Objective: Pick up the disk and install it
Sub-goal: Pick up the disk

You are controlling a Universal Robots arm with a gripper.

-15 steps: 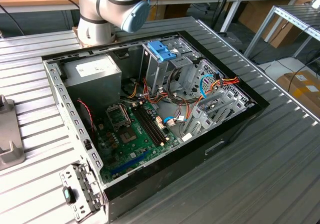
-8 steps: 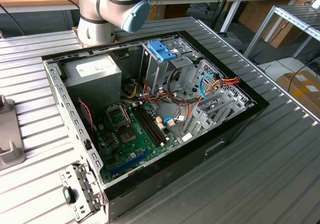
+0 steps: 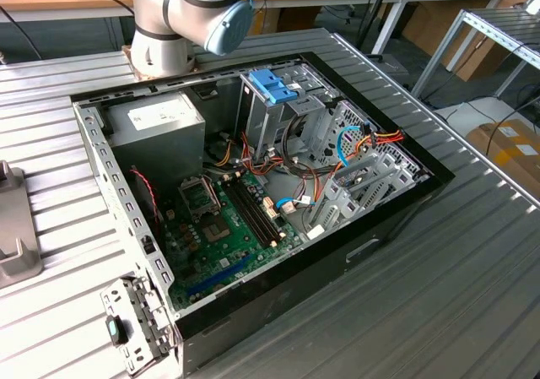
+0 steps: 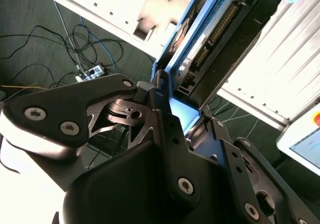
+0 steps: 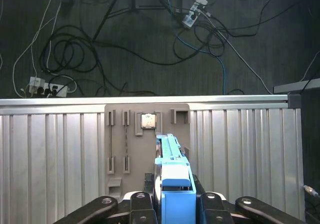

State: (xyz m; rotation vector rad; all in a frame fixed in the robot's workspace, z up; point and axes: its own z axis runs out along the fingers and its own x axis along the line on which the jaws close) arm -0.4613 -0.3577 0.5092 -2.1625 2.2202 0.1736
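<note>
The disk [image 5: 170, 154] has a light-blue frame, tool [image 5: 174, 204] is plain black, surface [image 3: 456, 295] ribbed silver-grey, motherboard [image 3: 224, 235] green, case [image 3: 396, 219] black.

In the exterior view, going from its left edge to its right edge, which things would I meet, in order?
Grey holder → silver power supply box → blue handle on the drive cage → orange and red wires → cardboard box.
</note>
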